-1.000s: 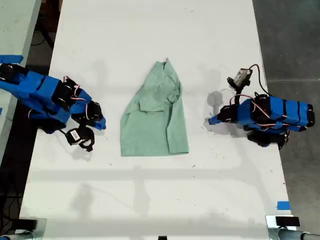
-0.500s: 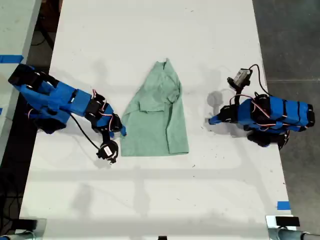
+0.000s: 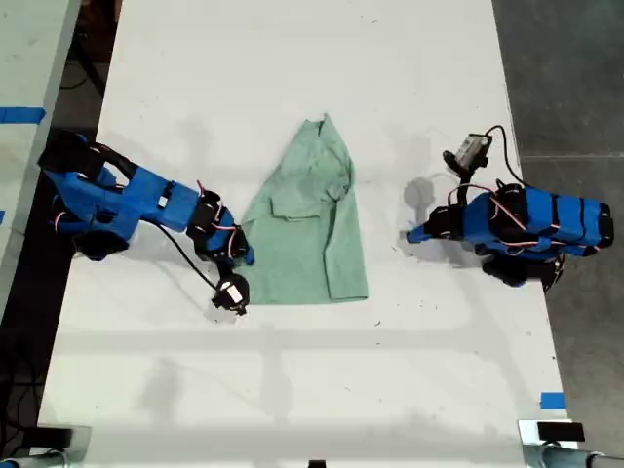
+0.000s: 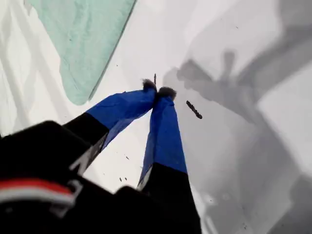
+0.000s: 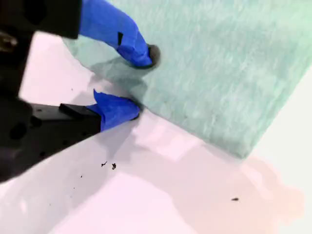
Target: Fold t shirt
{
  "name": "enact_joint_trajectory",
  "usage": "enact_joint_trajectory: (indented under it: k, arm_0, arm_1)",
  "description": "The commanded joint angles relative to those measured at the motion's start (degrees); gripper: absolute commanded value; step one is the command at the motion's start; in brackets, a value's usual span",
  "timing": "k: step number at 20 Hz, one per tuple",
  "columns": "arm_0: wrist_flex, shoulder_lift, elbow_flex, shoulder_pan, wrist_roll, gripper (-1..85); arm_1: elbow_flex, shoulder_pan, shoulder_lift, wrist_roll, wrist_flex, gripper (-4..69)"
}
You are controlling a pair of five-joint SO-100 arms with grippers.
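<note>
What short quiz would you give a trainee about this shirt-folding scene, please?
1. True or false: my first gripper is shut on the t shirt.
2. Which gripper is at the t shirt's edge? A) my first gripper B) my second gripper C) neither
3. Fill in: the t shirt lies flat on a white ___.

Key:
1. False; it is shut on nothing and sits apart from the shirt.
2. B; it is open, with one finger over the fabric and one beside it.
3. table

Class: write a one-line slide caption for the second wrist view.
Open tool straddling the edge of the mint-green t shirt on the white table.
</note>
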Motion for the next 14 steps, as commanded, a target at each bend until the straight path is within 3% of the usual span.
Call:
enact_joint_trajectory:
  k: [1, 2, 5, 10, 14]
  arm_0:
    - [-2.55, -3.43, -2.29, -0.97, -0.26, 5.4]
    - [-2.64, -3.43, -2.29, -0.7, -0.62, 0.0]
    - [-0.7, -1.32, -2.29, -0.44, -0.7, 0.0]
    - [15.12, 16.08, -2.72, 1.32, -4.39, 0.0]
    - [19.25, 21.8, -10.28, 1.32, 0.7, 0.0]
  arm_1:
    - [3.25, -0.62, 0.88, 0.53, 0.09, 1.5]
    - [3.25, -0.7, 0.88, 0.53, 0.09, 1.5]
    - [3.25, -0.7, 0.88, 0.62, 0.09, 1.5]
    - [3.25, -0.62, 0.88, 0.53, 0.09, 1.5]
    - [3.25, -0.62, 0.88, 0.53, 0.09, 1.5]
